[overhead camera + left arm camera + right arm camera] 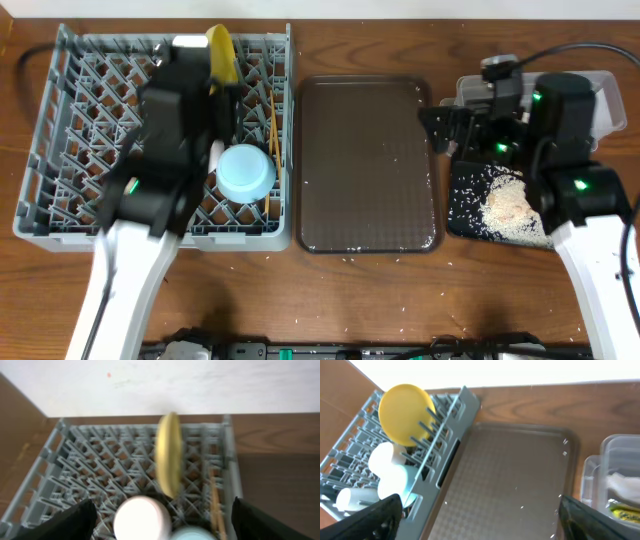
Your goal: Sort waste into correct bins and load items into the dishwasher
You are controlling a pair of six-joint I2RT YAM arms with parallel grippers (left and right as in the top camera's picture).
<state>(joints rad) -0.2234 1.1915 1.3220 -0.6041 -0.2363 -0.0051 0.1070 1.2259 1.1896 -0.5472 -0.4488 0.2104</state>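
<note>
Now both grippers open, dishes racked

We see the yellow plate (220, 55) standing on edge in the dish rack (70, 120), with the light blue bowl (246, 172), a white bowl (142, 519) and the chopsticks (273, 130) near it. Our left gripper (164, 510) hovers above them, fingers (65, 522) spread, empty. Our right gripper (480, 515), also spread and holding nothing, hangs beside the serving tray (368, 165). We find rice (505, 205) in the black tray (465, 215); a napkin (622, 482) and wrapper (626, 512) lie in the clear tub (592, 475).

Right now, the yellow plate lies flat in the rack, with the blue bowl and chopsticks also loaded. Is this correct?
Not quite. The plate stands on edge in the rack, not flat; the right wrist view shows it. The blue bowl and chopsticks are indeed loaded.
</note>
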